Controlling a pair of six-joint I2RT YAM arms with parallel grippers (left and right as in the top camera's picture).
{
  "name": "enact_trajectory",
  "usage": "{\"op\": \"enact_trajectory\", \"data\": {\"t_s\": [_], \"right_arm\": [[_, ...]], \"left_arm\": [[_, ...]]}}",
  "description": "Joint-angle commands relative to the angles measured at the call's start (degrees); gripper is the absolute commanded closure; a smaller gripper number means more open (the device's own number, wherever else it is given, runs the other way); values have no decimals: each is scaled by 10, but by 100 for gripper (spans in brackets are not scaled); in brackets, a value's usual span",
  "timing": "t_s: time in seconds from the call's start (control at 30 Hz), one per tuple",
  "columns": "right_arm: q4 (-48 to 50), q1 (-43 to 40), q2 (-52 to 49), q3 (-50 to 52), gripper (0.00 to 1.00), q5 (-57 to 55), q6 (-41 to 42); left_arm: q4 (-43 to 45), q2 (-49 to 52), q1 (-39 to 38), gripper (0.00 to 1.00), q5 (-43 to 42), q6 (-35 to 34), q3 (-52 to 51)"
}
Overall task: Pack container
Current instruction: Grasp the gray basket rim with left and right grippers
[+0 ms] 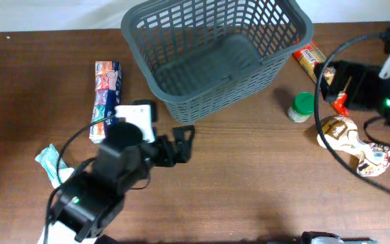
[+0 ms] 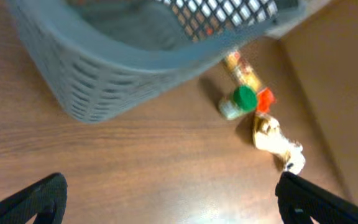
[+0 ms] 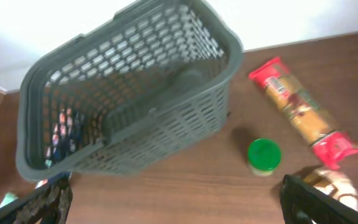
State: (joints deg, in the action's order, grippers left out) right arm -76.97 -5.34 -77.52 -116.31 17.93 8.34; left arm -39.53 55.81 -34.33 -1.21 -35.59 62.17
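We can read no word, brand or number anywhere in these views. The blue-and-red printed packet (image 1: 105, 95) just left of the container (image 1: 202, 102) carries lettering, but it is too small and blurred for us to make out. The same goes for the red-ended long packet (image 3: 300, 112), the green-lidded jar (image 3: 263, 155) and the white-and-gold bag (image 1: 349, 139).

Container (image 1: 235, 95) stands far centre on the table (image 1: 249, 183). Left of it, a long carton (image 1: 105, 100) lies end-on. A pouch (image 1: 48, 161) lies nearer and further left, well apart. Right of the container lies a long food packet (image 1: 309, 57). A lidded jar (image 1: 302, 106) stands before that, and a crinkled bag (image 1: 347, 139) lies nearer, right of the jar.
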Motion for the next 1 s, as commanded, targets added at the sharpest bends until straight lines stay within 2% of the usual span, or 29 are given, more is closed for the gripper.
{"op": "enact_trajectory", "data": {"t_s": [0.0, 0.17, 0.3, 0.5, 0.67, 0.8, 0.97], "right_arm": [[-35, -2, -77, -55, 2, 66, -37], [-115, 29, -177, -168, 1, 68, -84], [-119, 47, -206, -226, 1, 31, -85], [-86, 46, -206, -245, 1, 24, -85], [-47, 46, -216, -245, 1, 42, -89], [-9, 46, -233, -245, 1, 89, -124], [55, 46, -245, -245, 1, 89, -124]], "left_arm": [[-30, 74, -97, 0, 133, -10, 86], [-74, 177, -186, 0, 213, -10, 190], [-89, 212, -192, 0, 220, -8, 214], [-103, 228, -192, 0, 218, -9, 214], [-115, 233, -192, 0, 174, -9, 214], [-117, 233, -192, 1, 117, -9, 214], [-125, 233, -192, 0, 100, -9, 214]]}}
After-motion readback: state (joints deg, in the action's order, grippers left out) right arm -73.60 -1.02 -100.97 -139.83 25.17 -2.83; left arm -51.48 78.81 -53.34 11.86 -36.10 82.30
